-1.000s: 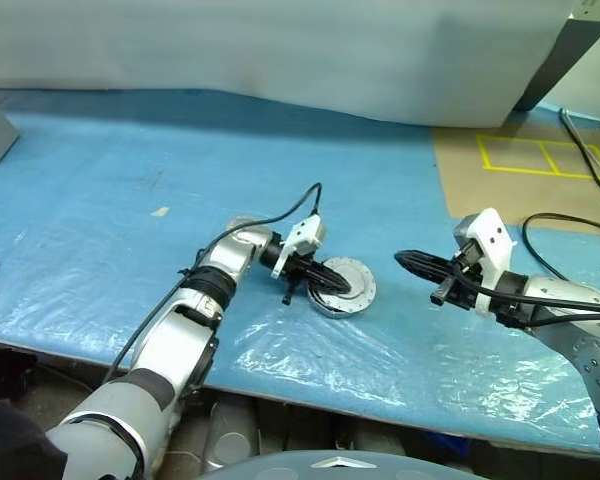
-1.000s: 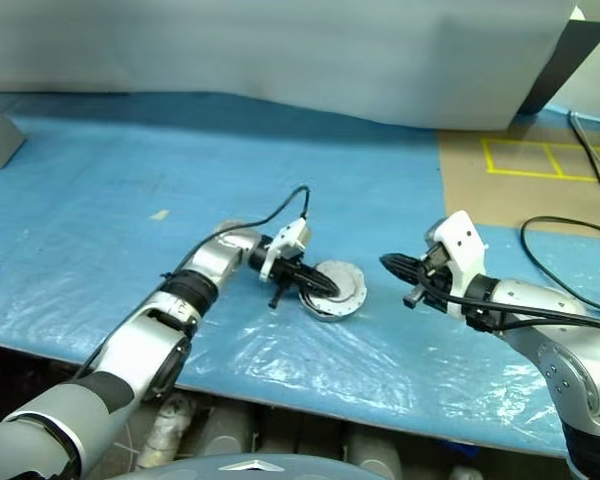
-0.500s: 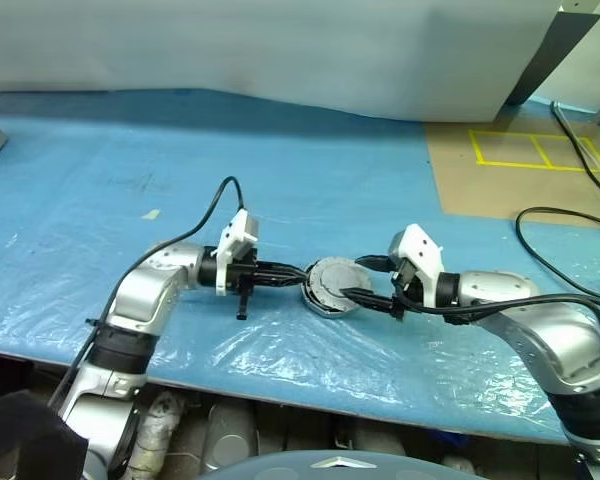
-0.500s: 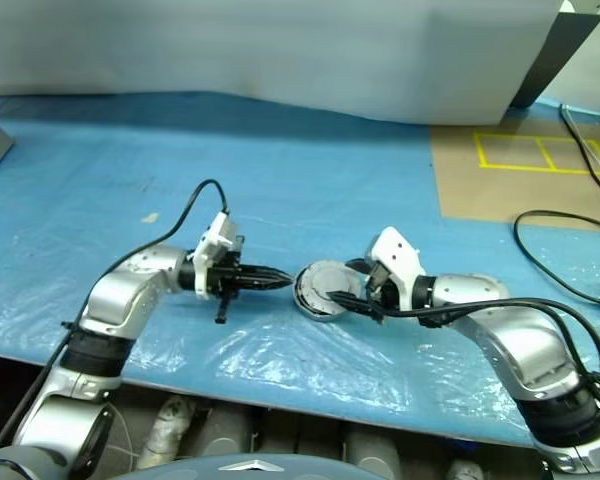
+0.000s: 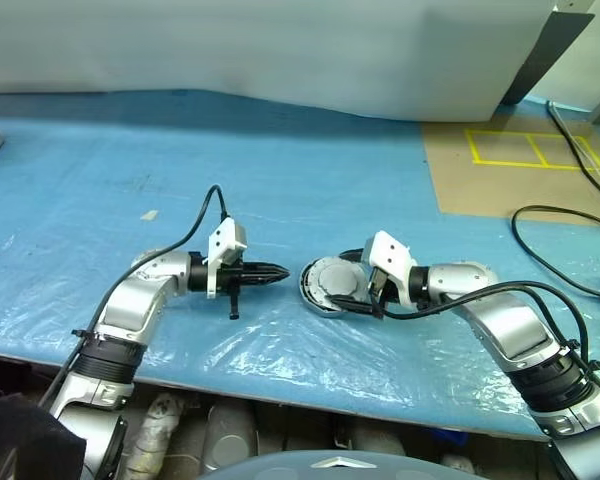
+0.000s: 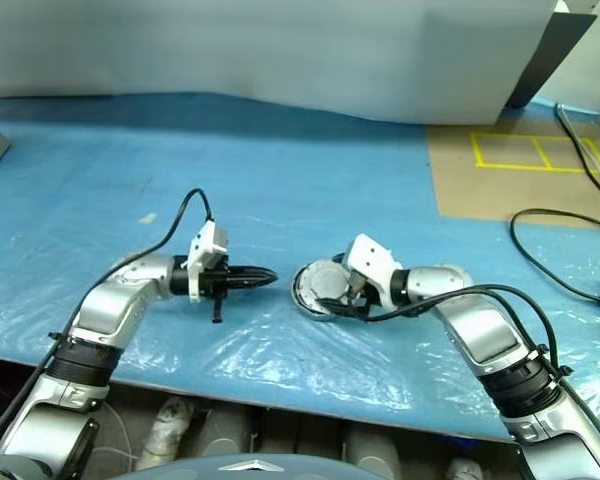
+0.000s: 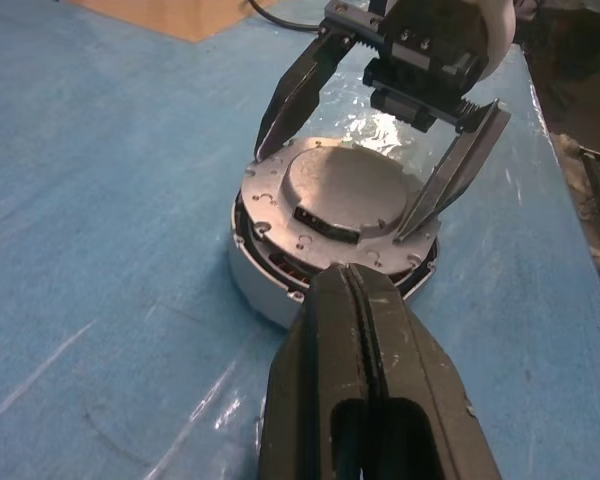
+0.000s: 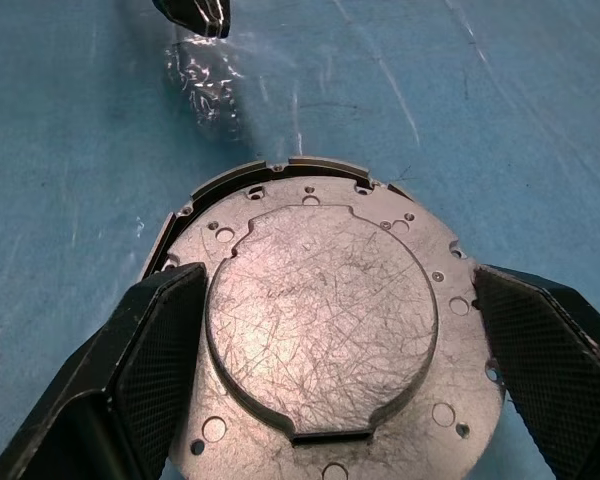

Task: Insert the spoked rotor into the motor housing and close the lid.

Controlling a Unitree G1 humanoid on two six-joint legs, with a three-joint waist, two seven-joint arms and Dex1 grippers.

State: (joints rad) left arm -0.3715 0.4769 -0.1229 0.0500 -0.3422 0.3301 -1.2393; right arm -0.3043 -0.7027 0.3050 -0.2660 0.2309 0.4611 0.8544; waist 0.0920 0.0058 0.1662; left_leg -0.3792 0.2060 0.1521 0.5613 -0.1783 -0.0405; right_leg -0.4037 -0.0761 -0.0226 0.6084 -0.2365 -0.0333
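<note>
Lid point(image 8: 320, 330) down on motor housing point(image 7: 270, 285), spread right hand point(image 5: 352, 292) straddling it, pinched-together left hand point(image 5: 280, 271) beside.

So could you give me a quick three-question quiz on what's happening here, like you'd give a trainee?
1. True or false: the lid lies down on top of the motor housing.
2. Which tool has its fingers spread on either side of the lid: A) the left tool, B) the right tool, C) neither?
3. Fill in: the left tool's fingers are ____ and hold nothing.

Key: 1 true; 2 B; 3 shut.
</note>
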